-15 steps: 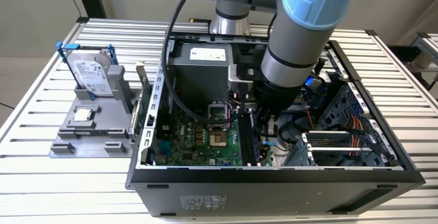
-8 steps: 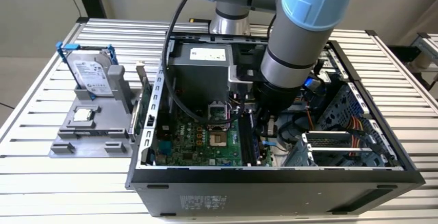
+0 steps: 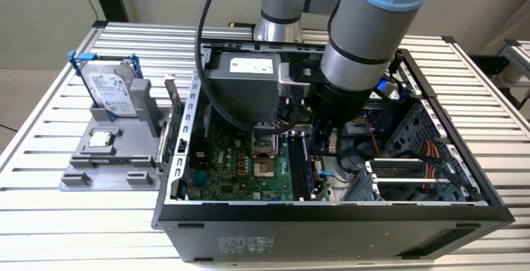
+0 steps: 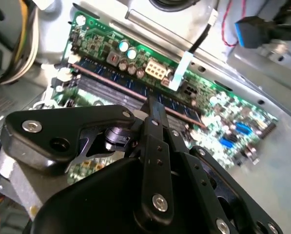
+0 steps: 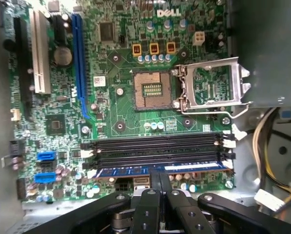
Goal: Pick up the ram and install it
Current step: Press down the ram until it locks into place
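Gripper [image 5: 157,178] down inside open PC case [image 3: 331,212], near the case's middle in the exterior view, over the memory slots [image 5: 155,146] of the green motherboard [image 5: 116,102]. Fingers [image 4: 157,114] pinched nearly together w/ tips on the top edge of the ram [image 5: 126,171]; looks like contact, but true grip vs. just pressing can't be told. Ram seen as a long blue stick w/ dark chips, lying along the slot nearest the board edge, parallel to the black slots beside it; in second wrist view same stick [image 4: 116,84] runs diagonally under the finger tips, standing in its slot. Fully seated or not: can't tell. In first wrist view, open cpu socket [image 5: 151,89] w/ metal retention frame [image 5: 213,87] swung up beside it, near board centre; blue expansion slot [image 5: 79,58] and white slot [image 5: 39,51] at the board's far side from the ram. On the slatted worktop [image 3: 49,221], beside the case at the exterior view's left, grey fixture [image 3: 103,165] carrying a small silver processor chip [image 3: 100,139] and an upright hard drive [image 3: 112,91] w/ blue bracket.
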Robot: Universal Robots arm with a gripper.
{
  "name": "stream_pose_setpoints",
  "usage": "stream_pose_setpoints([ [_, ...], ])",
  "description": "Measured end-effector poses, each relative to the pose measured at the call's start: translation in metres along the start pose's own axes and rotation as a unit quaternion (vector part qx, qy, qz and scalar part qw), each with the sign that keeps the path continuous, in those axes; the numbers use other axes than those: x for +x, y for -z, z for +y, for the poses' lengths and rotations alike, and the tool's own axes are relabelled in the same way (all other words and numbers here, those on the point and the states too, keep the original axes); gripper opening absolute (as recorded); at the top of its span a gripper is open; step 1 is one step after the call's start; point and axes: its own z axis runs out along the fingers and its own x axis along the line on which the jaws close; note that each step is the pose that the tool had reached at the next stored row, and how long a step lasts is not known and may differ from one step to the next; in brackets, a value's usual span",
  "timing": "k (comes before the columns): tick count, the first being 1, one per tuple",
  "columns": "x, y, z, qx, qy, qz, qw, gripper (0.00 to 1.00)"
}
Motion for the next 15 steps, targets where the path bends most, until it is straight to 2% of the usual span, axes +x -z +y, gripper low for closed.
stream_pose_setpoints([
  [10, -0.0003, 0.0383, 0.0012, -0.0018, 0.000, 0.0002, 1.0000, 0.00],
  [12, -0.0003, 0.0436, 0.0014, -0.0027, 0.000, 0.0003, 1.0000, 0.00],
  [15, -0.0003, 0.0480, 0.0015, -0.0033, 0.000, 0.0004, 1.0000, 0.00],
])
